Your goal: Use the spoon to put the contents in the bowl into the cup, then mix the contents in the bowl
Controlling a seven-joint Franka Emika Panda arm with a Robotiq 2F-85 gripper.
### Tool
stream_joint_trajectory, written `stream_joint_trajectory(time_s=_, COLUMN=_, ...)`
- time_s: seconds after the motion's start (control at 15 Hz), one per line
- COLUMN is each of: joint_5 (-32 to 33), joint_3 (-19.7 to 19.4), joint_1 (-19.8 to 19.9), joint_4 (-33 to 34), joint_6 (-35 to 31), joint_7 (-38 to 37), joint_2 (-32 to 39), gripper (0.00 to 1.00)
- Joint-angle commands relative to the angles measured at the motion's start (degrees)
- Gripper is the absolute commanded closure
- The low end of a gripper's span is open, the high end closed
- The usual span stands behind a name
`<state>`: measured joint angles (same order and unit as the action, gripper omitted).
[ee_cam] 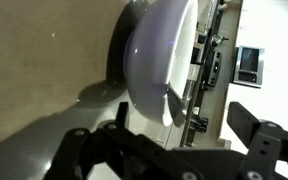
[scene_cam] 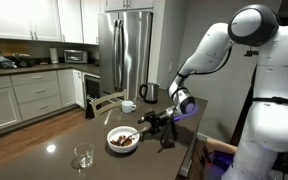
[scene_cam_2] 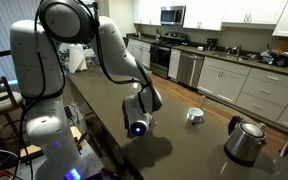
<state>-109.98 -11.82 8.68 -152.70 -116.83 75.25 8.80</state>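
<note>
The white bowl (scene_cam: 115, 146) stands on the dark counter and holds brown and reddish chunks (scene_cam: 122, 140). A slender spoon (scene_cam: 135, 130) leans out of the bowl's rim toward my gripper (scene_cam: 150, 122), which hovers just beside the bowl. In the wrist view the bowl (ee_cam: 159, 55) fills the top, and a thin grey piece that looks like the spoon handle (ee_cam: 176, 106) juts from its rim. The fingers of my gripper (ee_cam: 184, 113) stand wide apart with nothing clamped between them. The small white cup (scene_cam: 128, 105) sits farther back and also shows in an exterior view (scene_cam_2: 194, 115). There my gripper (scene_cam_2: 136, 126) hides the bowl.
A clear stemless glass (scene_cam: 83, 156) stands near the counter's front edge. A steel kettle (scene_cam: 149, 93) (scene_cam_2: 246, 140) sits at the far end behind the cup. The counter edge runs just past my gripper. Kitchen cabinets and a fridge (scene_cam: 127, 45) are behind.
</note>
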Motion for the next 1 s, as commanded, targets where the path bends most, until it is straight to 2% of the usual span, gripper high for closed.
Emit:
stream_joint_trajectory(time_s=0.0, joint_5=-2.94, joint_3=0.8, joint_1=-0.85, joint_4=-1.18, joint_6=0.42, joint_7=3.38, joint_2=-0.51, gripper=0.27)
stream_joint_trajectory(time_s=0.67, joint_5=-4.63, joint_3=1.05, joint_1=-1.53, joint_4=-0.62, joint_6=0.16, joint_7=4.9, joint_2=-0.25, gripper=0.92)
stream_joint_trajectory(time_s=0.93, joint_5=-4.79, joint_3=1.01, joint_1=-1.53, joint_4=-0.58, joint_6=-0.01, joint_7=5.05, joint_2=-0.32, gripper=1.0)
